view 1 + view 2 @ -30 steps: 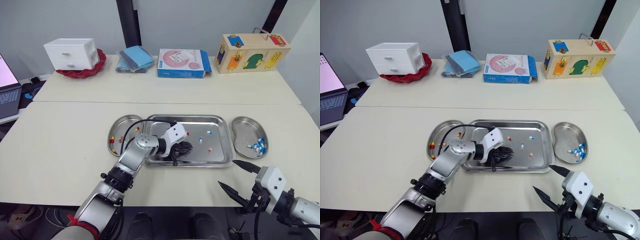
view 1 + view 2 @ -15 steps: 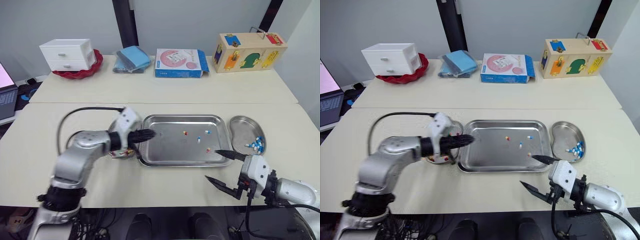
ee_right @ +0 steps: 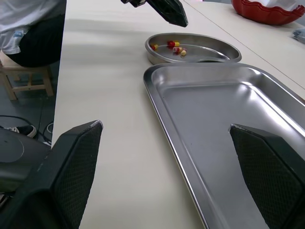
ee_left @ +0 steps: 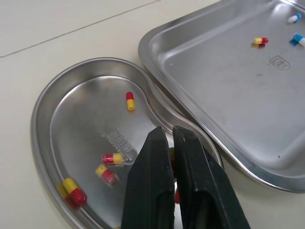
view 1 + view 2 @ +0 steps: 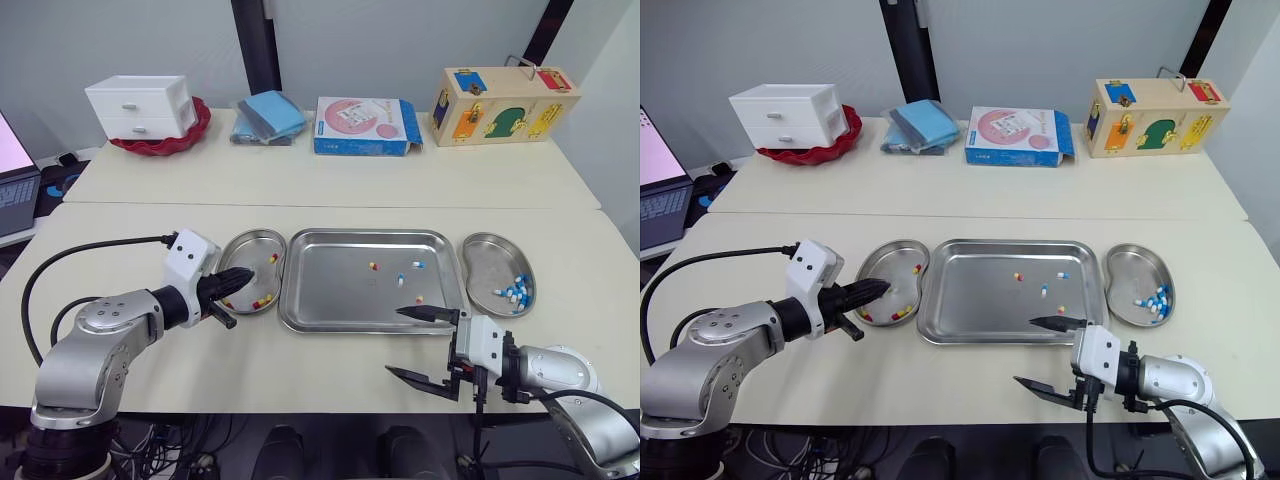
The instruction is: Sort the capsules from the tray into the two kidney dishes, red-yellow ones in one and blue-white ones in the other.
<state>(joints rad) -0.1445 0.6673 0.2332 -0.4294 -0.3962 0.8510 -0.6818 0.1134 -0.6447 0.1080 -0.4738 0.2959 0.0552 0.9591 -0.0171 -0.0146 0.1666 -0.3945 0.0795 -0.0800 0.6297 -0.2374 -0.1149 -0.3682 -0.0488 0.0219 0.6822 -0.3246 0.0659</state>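
Lower left of frame, left gripper (image 5: 245, 273): hovering above the left kidney dish (image 5: 236, 246), elbow bent, fingers pressed together; we can't tell if a capsule's pinched.
Drop tip: we'd spread the fingers low over the dish's middle so nothing bounces out.
Tray (image 5: 340, 295): centre frame, four capsules (image 5: 372, 266) in it, both colours.
Right gripper (image 5: 395, 340): lower right, spread wide, forearm level beside the tray's near edge.

The gripper (image 4: 169, 134) hangs over the dish (image 4: 78, 119), its 2 fingers pressed almost together with a thin slit between them. 4 red-yellow capsules (image 4: 129, 101) lie plainly in the dish. The tray (image 4: 228, 100), just beside it, holds 2 red-yellow capsules and 2 blue-white capsules (image 4: 294, 18).
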